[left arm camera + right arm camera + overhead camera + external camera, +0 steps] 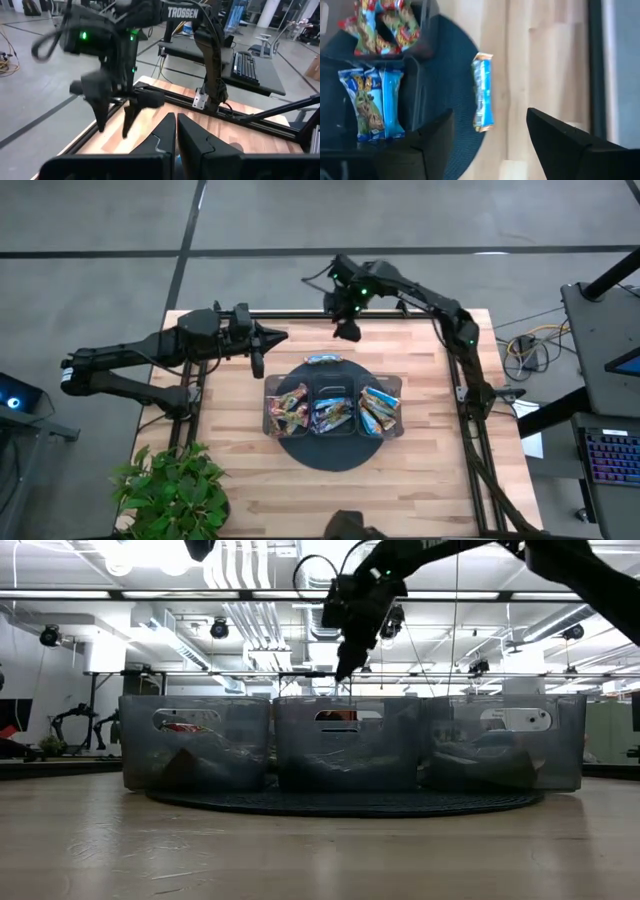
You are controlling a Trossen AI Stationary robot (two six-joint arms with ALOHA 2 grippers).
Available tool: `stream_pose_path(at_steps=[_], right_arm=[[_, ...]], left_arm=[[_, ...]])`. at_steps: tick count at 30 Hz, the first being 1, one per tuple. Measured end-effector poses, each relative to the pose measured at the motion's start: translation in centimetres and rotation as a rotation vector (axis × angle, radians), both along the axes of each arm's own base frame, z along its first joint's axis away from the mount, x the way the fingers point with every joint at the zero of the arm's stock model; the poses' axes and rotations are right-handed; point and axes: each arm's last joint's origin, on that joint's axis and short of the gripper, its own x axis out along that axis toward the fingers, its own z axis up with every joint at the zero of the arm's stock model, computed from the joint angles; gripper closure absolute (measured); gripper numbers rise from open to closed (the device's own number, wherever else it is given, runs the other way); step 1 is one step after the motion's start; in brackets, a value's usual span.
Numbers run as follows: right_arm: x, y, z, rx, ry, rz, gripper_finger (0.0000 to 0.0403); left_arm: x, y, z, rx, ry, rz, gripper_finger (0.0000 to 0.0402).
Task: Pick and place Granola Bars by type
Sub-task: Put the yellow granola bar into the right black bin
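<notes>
A light blue foil bar [323, 360] [483, 92] lies flat on the far edge of the round dark mat, just outside the tray. My right gripper [347, 330] [490, 114] hovers open above it, fingers pointing down and well clear of it, touching nothing. The three-compartment tray [392, 383] holds reddish-orange bars [287, 408] on the left, dark blue ones [332, 412] in the middle and light blue ones [378, 410] on the right. My left gripper [270, 337] [176, 125] waits shut over the table's far left part.
The round dark mat [325, 455] lies under the tray at the table's middle. A potted plant [175, 490] stands at the near left corner. Black frame rails [300, 314] run along the far and right edges. Bare wood [440, 480] shows near and right of the mat.
</notes>
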Motion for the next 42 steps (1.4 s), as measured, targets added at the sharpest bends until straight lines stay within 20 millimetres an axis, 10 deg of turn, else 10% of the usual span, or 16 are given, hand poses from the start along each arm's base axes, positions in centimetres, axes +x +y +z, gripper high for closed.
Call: stream_pose_path(at_steps=[10, 42], right_arm=[[2.8, 1.1, -5.5, -0.066, 0.189, 0.042, 0.0165], [4.3, 2.9, -13.7, -0.097, 0.195, 0.049, 0.017]], left_arm=[[0.0, 0.0, -0.1, 0.0, 0.006, 0.003, 0.0401], [-0.1, 0.0, -0.3, -0.003, 0.029, 0.012, 0.0401]])
